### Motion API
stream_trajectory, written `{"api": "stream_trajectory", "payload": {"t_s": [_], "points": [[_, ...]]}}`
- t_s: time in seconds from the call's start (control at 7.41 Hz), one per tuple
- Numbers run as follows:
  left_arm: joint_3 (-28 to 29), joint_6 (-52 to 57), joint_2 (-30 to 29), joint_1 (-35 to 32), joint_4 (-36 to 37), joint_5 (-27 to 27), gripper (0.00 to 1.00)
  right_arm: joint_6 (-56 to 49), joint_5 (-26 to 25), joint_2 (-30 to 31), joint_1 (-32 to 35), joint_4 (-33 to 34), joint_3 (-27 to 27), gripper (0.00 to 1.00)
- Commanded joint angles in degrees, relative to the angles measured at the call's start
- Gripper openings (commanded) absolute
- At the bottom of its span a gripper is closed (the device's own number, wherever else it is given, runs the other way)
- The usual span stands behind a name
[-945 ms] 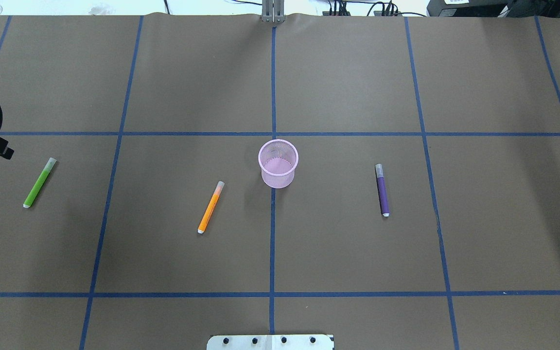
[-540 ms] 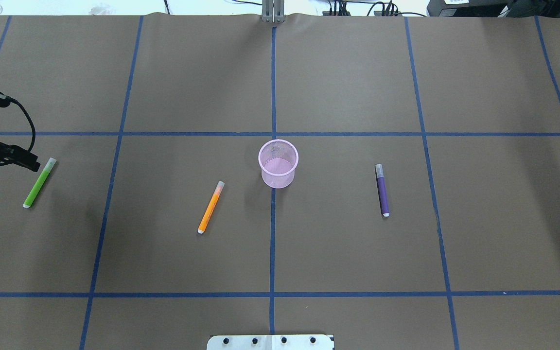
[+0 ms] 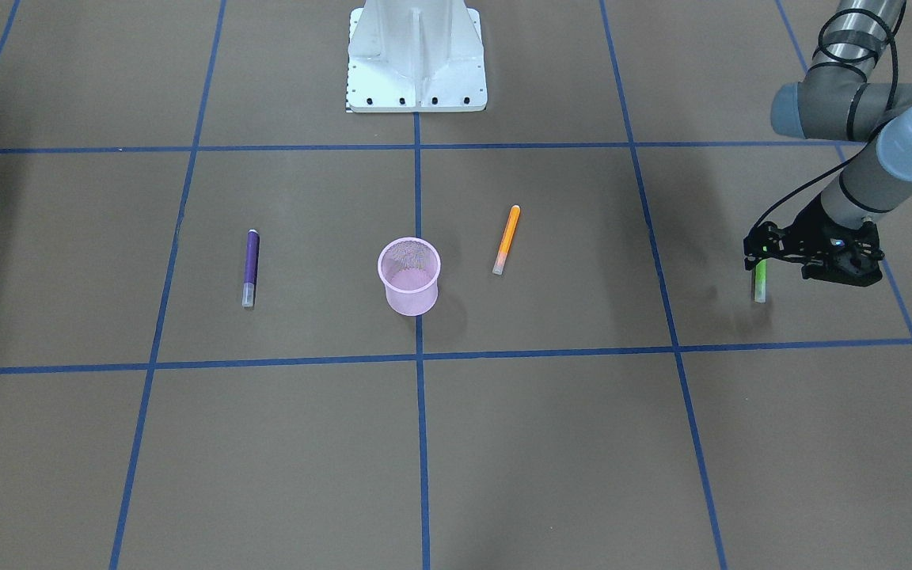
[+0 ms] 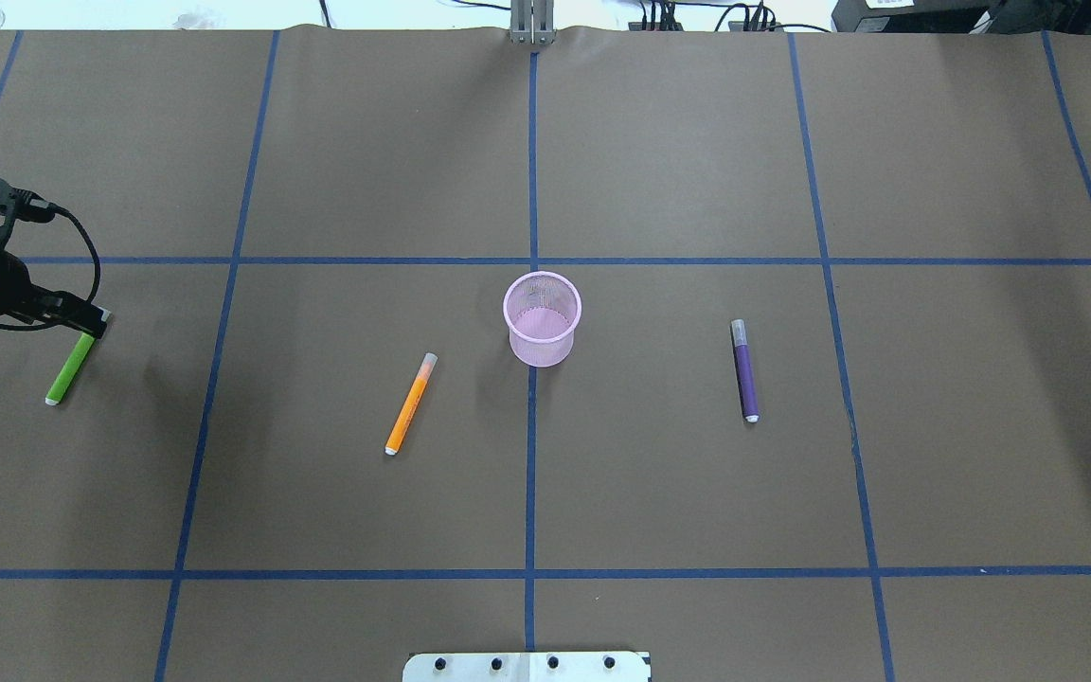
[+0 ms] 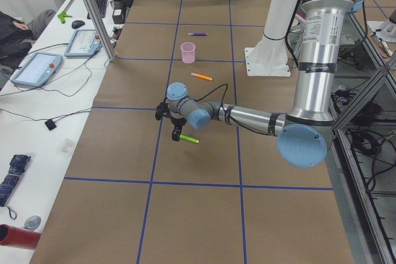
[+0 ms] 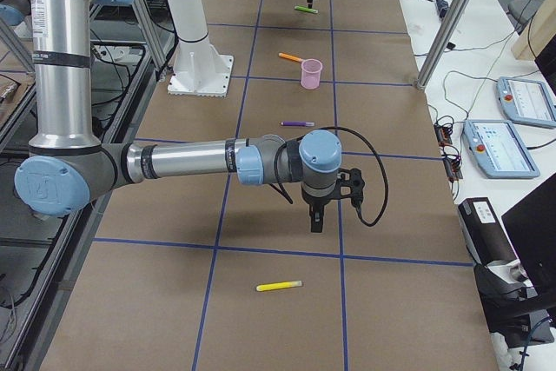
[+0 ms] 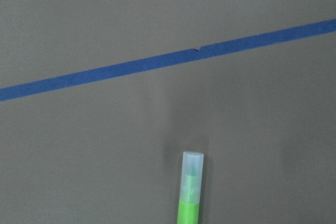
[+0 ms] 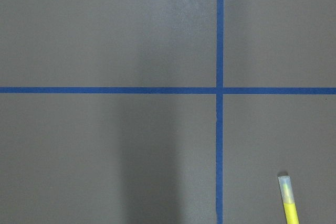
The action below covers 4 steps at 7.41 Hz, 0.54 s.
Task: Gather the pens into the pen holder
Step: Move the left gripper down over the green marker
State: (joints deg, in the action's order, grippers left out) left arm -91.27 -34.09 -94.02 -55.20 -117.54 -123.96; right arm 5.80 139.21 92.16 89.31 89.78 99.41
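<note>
The pink mesh pen holder [image 4: 543, 319] stands upright at the table's middle and looks empty. The orange pen [image 4: 410, 404] lies to its left and the purple pen [image 4: 745, 371] to its right. The green pen [image 4: 69, 369] lies at the far left. My left gripper [image 4: 91, 324] hovers over its clear cap end, which the left wrist view shows [image 7: 190, 192]. I cannot tell whether it is open. The yellow pen [image 6: 279, 286] lies past the overhead view's right side, near my right gripper [image 6: 315, 225], which points down. I cannot tell its state.
The robot's white base [image 3: 415, 55] stands at the table's near middle edge. Blue tape lines [image 4: 531, 426] divide the brown table cover. Teach pendants [image 5: 40, 68] and cables lie on the white bench beyond the table's far edge.
My left arm has come in from the left edge towards the right and now covers the green pen's cap end. The pens and the holder have not moved.
</note>
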Motion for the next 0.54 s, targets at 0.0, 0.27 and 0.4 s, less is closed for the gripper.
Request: {"api": "stream_trajectory", "payload": {"t_s": [0.0,0.27,0.4], "points": [[1.09,-0.01,-0.73,1.49,-0.06,0.99,0.91,0.09,-0.25,-0.75,-0.54,0.13,-0.09,1.00],[1.97,0.25,-1.52,2.81,-0.15,3.19,0.85,0.18,0.10,-0.93,-0.63,0.22,-0.09,1.00],[2.32,0.42,-1.52,2.82,-0.15,3.19,0.79,0.18,0.19,-0.93,-0.63,0.31,-0.09,1.00]]}}
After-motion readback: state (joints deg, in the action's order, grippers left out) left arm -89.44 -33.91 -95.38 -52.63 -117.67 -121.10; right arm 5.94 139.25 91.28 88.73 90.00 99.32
